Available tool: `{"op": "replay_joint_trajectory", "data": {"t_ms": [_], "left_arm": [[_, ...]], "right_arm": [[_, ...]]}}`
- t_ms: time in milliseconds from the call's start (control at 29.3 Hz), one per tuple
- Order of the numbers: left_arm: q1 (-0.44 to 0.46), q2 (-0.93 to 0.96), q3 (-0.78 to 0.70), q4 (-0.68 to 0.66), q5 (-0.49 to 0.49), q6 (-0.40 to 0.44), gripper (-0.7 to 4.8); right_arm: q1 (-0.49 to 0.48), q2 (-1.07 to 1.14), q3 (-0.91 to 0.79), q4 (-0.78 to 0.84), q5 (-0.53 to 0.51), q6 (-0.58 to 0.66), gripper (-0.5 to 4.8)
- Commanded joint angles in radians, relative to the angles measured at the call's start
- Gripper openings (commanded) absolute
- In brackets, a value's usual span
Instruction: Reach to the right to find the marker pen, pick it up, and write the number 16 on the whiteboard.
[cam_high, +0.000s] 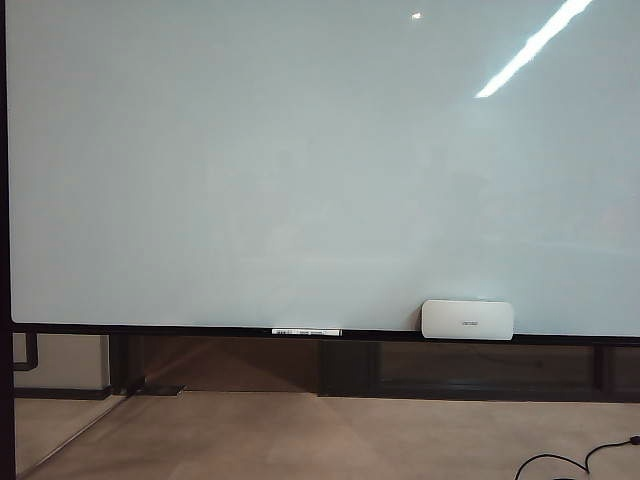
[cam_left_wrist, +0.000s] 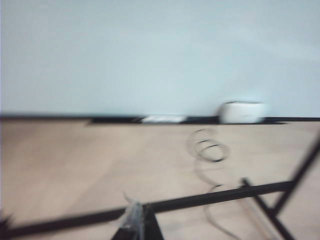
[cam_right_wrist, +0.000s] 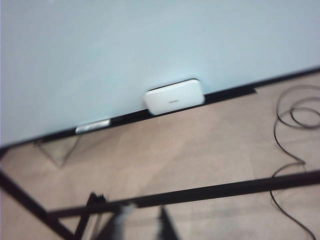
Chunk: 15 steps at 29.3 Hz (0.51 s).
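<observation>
The whiteboard (cam_high: 300, 170) is a large glossy pale board in a thin black frame, and it fills most of the exterior view. Its face shows no strokes, so the number 16 is out of view. The marker pen is out of view in every frame. Neither gripper shows in the exterior view. In the left wrist view my left gripper (cam_left_wrist: 140, 222) sits low in the frame, far back from the whiteboard (cam_left_wrist: 150, 55), its fingertips pressed together and empty. My right gripper (cam_right_wrist: 144, 222) also hangs back from the whiteboard (cam_right_wrist: 125, 50), with a gap between its fingers and nothing in it.
A white rounded eraser (cam_high: 467, 320) rests on the board's lower frame, right of centre. A small white strip (cam_high: 306, 331) lies on that frame near the middle. Black metal bars (cam_right_wrist: 225, 190) cross in front of both grippers. A dark cable (cam_right_wrist: 290, 130) coils on the tan floor.
</observation>
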Motion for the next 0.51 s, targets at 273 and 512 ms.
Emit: {"op": "replay_joint_trajectory", "data": {"t_ms": [273,512], "left_arm": [[-0.006,0.000,0.003,0.057,0.215,0.026,-0.06],[-0.124,0.001,0.003,0.063,0.171,0.024,-0.06]], "right_arm": [[0.001,0.000,0.003,0.149,0.068,0.035,0.83],[0.001,0.000,0.004,0.139,0.046,-0.042,0.21]]}}
